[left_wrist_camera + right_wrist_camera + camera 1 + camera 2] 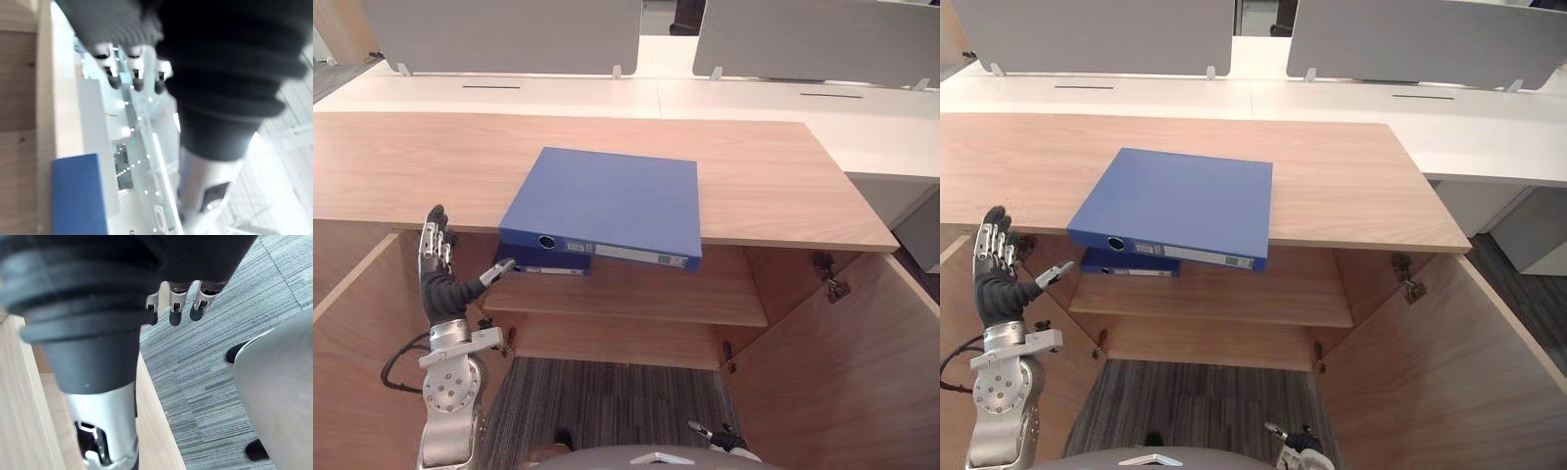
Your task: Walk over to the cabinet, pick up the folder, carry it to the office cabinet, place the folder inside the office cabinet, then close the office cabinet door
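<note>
"Where's the folder (607, 201)?"

"Lying flat on top of the cabinet (773, 186), blue, with its spine hanging over the front edge. A second folder (543, 262) sits on the shelf inside, just below."

"And the hands?"

"The left hand (438, 279) is raised at the cabinet's left side, fingers straight, thumb out, holding nothing. The right hand (175, 306) hangs low before the cabinet, fingers loose and empty."

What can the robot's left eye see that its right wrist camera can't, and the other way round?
Left eye: the blue folder on the cabinet top, another folder on the shelf below, and the open left hand. Right wrist: the right hand close up, fingers relaxed. Both: grey carpet and a wooden cabinet door.
</note>
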Available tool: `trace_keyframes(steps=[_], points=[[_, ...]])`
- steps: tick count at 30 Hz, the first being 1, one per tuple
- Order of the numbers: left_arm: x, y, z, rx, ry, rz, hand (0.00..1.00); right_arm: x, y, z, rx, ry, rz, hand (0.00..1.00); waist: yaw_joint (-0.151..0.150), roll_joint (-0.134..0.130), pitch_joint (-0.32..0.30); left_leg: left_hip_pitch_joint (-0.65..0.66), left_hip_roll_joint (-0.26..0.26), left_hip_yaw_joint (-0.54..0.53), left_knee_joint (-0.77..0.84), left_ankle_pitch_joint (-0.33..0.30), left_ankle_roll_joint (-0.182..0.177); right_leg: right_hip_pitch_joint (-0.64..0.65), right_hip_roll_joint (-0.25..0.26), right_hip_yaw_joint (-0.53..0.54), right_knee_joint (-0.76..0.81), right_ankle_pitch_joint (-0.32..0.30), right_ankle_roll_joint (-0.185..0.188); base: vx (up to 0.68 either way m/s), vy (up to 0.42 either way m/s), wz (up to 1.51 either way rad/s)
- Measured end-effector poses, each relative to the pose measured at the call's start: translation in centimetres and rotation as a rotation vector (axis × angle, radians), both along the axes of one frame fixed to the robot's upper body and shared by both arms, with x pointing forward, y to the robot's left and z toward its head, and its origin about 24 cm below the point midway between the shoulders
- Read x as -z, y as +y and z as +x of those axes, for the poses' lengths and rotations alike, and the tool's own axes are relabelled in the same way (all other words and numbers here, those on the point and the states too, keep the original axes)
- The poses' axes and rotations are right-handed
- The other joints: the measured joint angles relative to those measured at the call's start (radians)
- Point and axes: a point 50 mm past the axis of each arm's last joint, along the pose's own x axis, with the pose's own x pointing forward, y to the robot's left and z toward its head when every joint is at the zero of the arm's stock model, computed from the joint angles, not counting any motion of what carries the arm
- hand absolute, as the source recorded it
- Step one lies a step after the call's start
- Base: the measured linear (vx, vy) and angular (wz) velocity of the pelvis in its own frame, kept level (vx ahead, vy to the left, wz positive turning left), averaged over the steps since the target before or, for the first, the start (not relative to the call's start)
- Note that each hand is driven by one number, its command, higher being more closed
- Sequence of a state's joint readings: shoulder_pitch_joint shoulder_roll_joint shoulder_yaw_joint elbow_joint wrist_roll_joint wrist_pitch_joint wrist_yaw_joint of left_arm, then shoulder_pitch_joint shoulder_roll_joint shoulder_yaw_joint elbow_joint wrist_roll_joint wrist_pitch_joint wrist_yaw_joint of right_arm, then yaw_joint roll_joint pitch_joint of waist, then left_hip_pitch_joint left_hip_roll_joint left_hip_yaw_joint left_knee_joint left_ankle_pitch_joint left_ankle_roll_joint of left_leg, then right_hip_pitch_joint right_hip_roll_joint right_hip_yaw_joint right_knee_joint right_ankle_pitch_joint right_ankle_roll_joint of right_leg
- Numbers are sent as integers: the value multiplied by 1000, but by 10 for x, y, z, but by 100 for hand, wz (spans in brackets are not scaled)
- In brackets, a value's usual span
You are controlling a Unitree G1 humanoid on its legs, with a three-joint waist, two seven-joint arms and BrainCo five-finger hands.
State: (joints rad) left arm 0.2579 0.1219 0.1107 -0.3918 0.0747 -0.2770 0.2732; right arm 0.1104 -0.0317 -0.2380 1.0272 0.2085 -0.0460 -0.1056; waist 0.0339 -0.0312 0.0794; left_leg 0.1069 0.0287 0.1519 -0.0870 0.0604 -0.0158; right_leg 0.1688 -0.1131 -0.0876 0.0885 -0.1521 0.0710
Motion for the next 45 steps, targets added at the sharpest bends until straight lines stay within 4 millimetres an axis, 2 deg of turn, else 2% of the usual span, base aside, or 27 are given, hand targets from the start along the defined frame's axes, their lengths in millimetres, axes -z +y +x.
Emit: trace_keyframes(steps=[6,8,17,24,37,45], points=[[-17,-9,5,9,-58,194,0,0,-5,0,-19,1,-4,0,-10,12,-8,1,2,9,0,5,-1,-7,4,19,3,3,2,-46,-9,-5],[-19,-14,7,27,-60,281,0,0,-6,0,-20,-1,-7,0,-21,16,-14,-1,3,14,0,6,1,-12,4,25,2,7,2,-27,-4,-10],[-31,-44,21,143,-129,546,0,-1,-12,1,-43,0,-30,0,-46,17,-23,7,6,44,0,7,2,-22,8,59,-11,21,3,-27,-1,-11],[-15,-42,36,152,-50,744,0,1,-19,-11,-53,47,-47,0,-74,18,-24,17,5,44,0,3,0,-3,8,62,-37,20,-6,-20,-7,0],[6,-50,50,219,33,951,0,1,-18,-9,-55,52,-43,0,-93,16,-25,18,4,43,6,-8,3,9,8,78,-82,46,-4,27,-20,-6],[12,-50,58,163,55,1056,0,1,-18,-9,-53,53,-44,0,-100,12,-25,22,5,40,0,-12,0,11,8,76,-86,41,-16,-35,-29,0]])
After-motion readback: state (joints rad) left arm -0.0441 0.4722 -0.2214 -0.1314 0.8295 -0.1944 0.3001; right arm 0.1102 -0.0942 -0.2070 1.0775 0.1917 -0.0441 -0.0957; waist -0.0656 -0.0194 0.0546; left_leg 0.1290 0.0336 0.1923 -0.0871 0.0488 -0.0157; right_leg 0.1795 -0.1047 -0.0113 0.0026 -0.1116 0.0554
